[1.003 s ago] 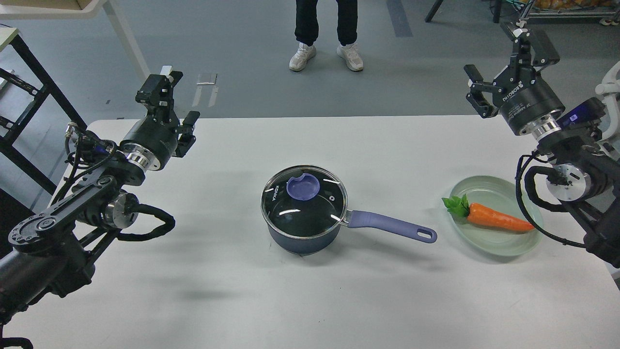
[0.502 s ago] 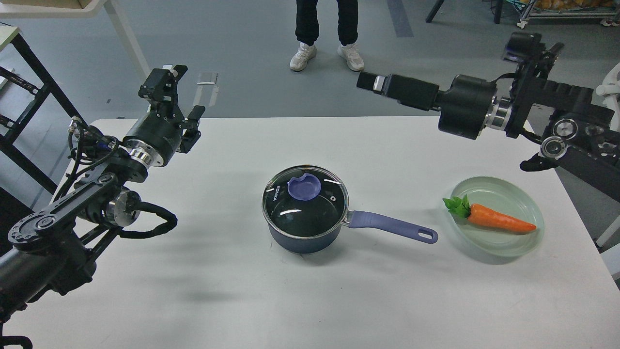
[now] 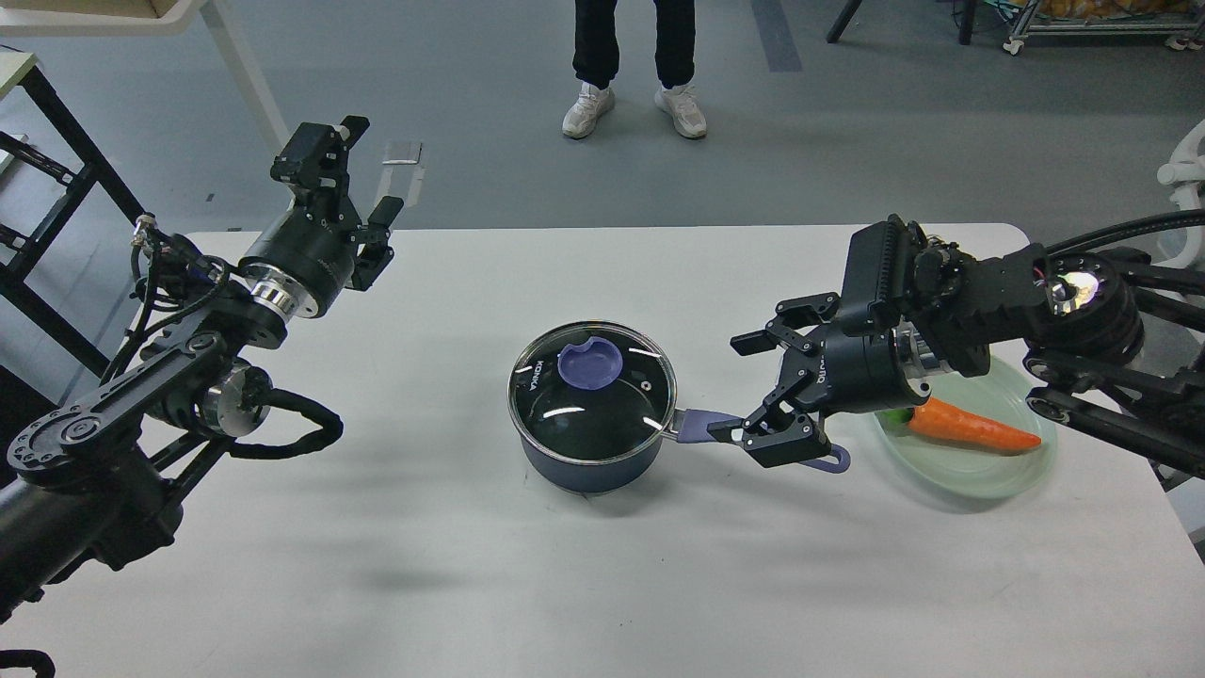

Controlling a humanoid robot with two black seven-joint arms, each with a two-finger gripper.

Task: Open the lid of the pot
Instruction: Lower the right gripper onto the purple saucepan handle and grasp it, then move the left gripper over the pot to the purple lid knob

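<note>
A dark blue pot [image 3: 588, 461] stands mid-table with a glass lid [image 3: 591, 391] closed on it. The lid has a purple knob [image 3: 589, 365]. The pot's purple handle [image 3: 701, 426] points right. My right gripper [image 3: 737, 386] is open, hovering above the handle just right of the pot, empty. My left gripper [image 3: 362, 202] is raised over the table's far left corner, far from the pot, open and empty.
A pale green plate [image 3: 988, 466] with an orange carrot [image 3: 965, 426] sits at the right, partly behind my right wrist. A person's legs [image 3: 635, 56] stand beyond the white table [image 3: 602, 565]. A black frame [image 3: 47, 169] stands at far left.
My right arm has swung down and left from high at the back to just above the pot's handle. My left gripper has shifted slightly up and right.
</note>
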